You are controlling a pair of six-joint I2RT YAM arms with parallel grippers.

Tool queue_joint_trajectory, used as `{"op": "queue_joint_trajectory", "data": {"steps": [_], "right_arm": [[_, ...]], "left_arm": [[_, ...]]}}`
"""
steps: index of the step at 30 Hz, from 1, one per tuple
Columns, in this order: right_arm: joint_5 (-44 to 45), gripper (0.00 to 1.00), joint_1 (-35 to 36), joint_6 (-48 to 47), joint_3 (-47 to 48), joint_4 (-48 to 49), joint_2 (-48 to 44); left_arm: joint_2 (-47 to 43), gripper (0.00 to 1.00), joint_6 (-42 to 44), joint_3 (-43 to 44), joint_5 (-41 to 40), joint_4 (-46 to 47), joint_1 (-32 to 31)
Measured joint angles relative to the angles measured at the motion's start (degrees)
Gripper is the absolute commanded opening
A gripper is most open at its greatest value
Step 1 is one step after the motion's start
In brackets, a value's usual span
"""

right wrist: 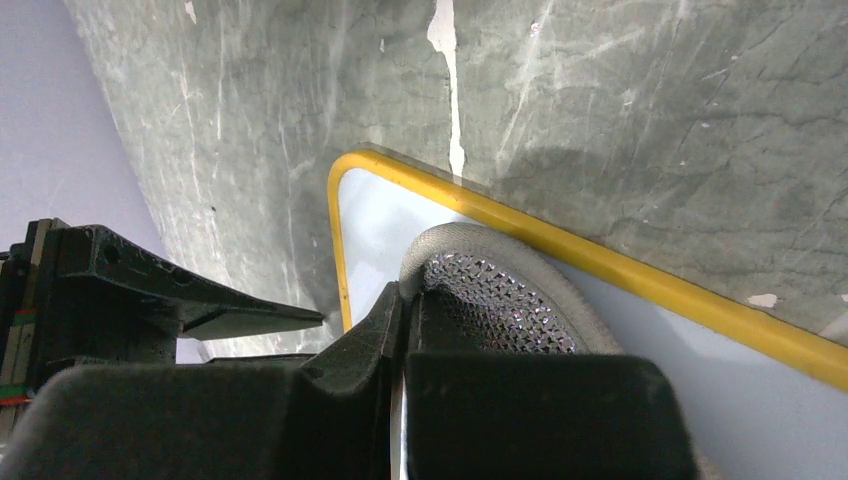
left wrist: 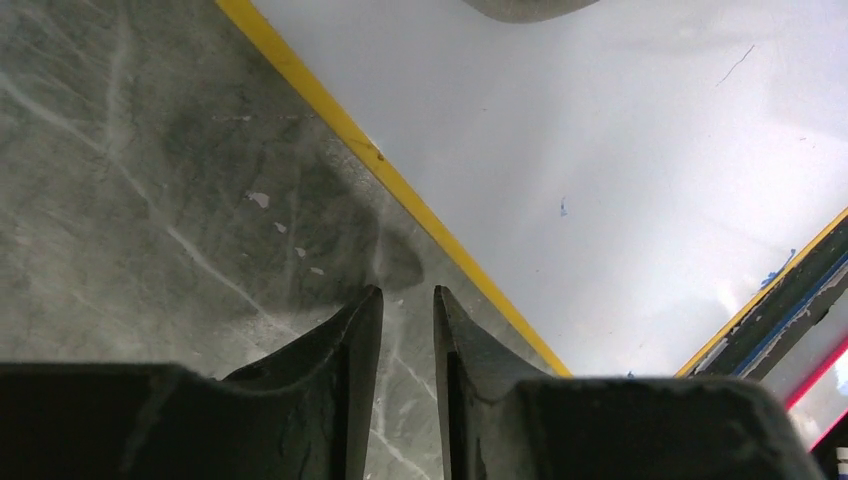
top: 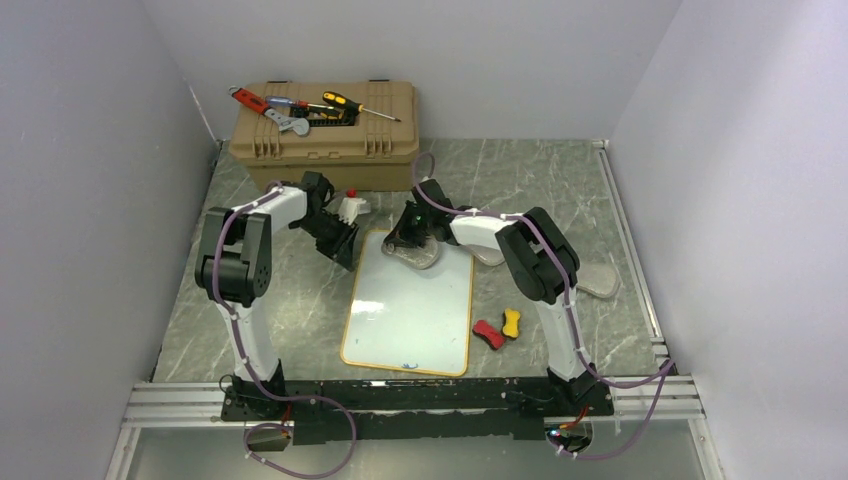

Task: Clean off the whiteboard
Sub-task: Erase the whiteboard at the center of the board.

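The whiteboard [top: 410,310], white with a yellow-orange frame, lies flat on the marble table. It is almost blank, with a tiny blue speck [left wrist: 562,208] in the left wrist view. My right gripper [top: 410,238] is shut on the edge of a grey felt pad with a mesh top [top: 420,255]. It rests the pad on the board's far end near the frame. In the right wrist view [right wrist: 405,295] the pad [right wrist: 500,290] sits by the board's rounded corner [right wrist: 365,215]. My left gripper [top: 342,245] hangs empty over the table just off the board's far left edge [left wrist: 408,295], jaws a narrow gap apart.
A tan toolbox [top: 325,135] with screwdrivers and a wrench on its lid stands at the back. A small white part with a red tip [top: 352,205] sits on the left arm by the gripper. Red [top: 488,333] and yellow [top: 512,322] pieces and two grey pads [top: 600,280] lie right of the board.
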Motion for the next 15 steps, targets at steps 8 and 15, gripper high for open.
{"op": "queue_joint_trajectory", "data": {"steps": [8, 15], "right_arm": [[0.11, 0.0, 0.02, 0.66, -0.35, 0.5, 0.0], [-0.09, 0.0, 0.02, 1.51, -1.51, 2.58, -0.07]], "left_arm": [[0.61, 0.35, -1.11, 0.92, -1.57, -0.2, -2.99], [1.73, 0.35, -2.25, 2.45, -2.19, -0.42, -5.14]]}}
